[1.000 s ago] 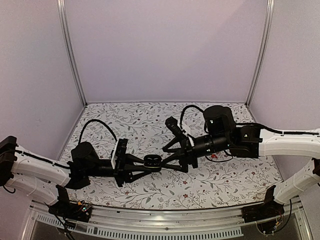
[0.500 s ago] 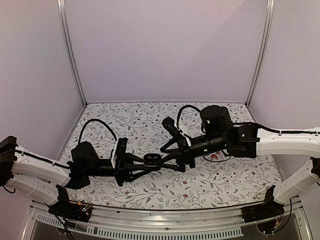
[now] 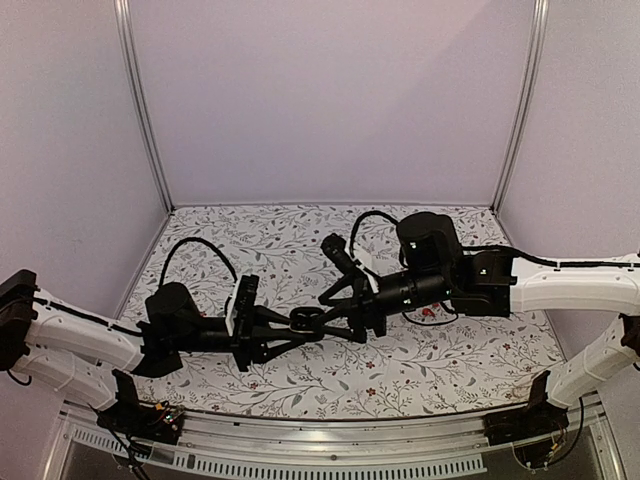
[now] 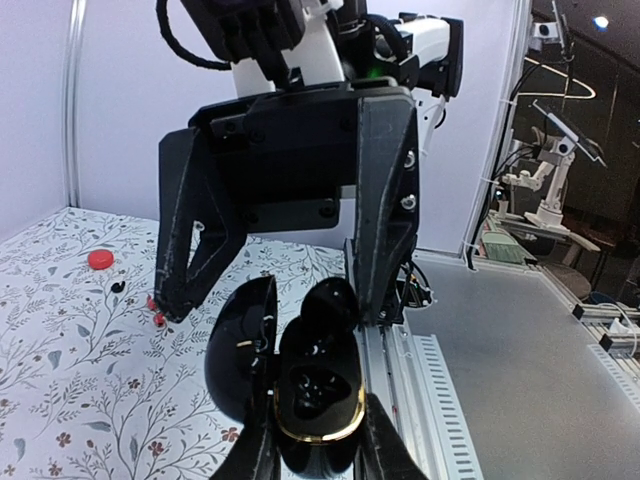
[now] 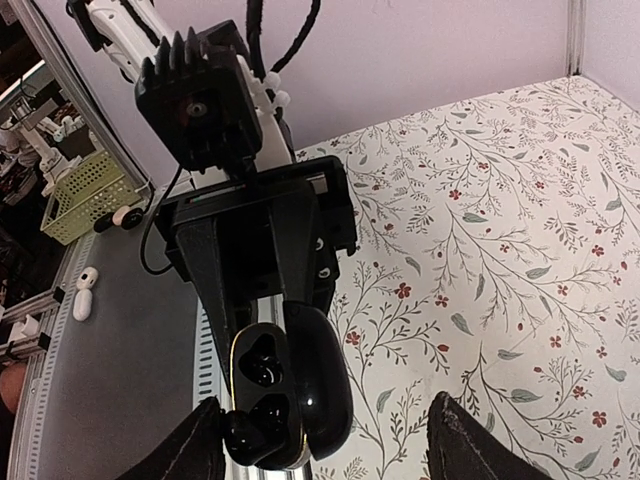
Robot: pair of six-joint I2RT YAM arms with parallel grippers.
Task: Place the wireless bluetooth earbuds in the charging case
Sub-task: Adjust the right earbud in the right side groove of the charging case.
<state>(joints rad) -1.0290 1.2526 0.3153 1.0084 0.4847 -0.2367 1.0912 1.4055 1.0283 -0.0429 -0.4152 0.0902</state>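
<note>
My left gripper point(image 4: 320, 452) is shut on the base of the black charging case point(image 4: 318, 392), holding it above the table point(image 3: 470, 350). The gold-rimmed case point(image 5: 262, 385) is open, with its lid point(image 4: 243, 345) swung aside. A glossy black earbud point(image 4: 332, 303) rests at the case's outer end, half in a socket point(image 5: 245, 440). My right gripper point(image 5: 330, 455) is open, its fingers point(image 4: 385, 230) standing on either side of the case; one finger point(image 5: 190, 452) touches the bud. Two tiny red earbuds point(image 4: 157, 316) lie on the table beyond a right finger. Both grippers meet at the table's middle point(image 3: 310, 318).
A red round cap point(image 4: 99, 259) lies on the floral cloth farther off. A metal rail point(image 4: 400, 370) runs along the table's near edge. Lilac walls with metal posts point(image 3: 140, 110) close off the back and sides. A black cable point(image 3: 195, 250) loops over the left arm.
The right arm has slid left, bringing its fingers around the case end. Its jaws have narrowed a little. The left arm and the case have hardly moved.
</note>
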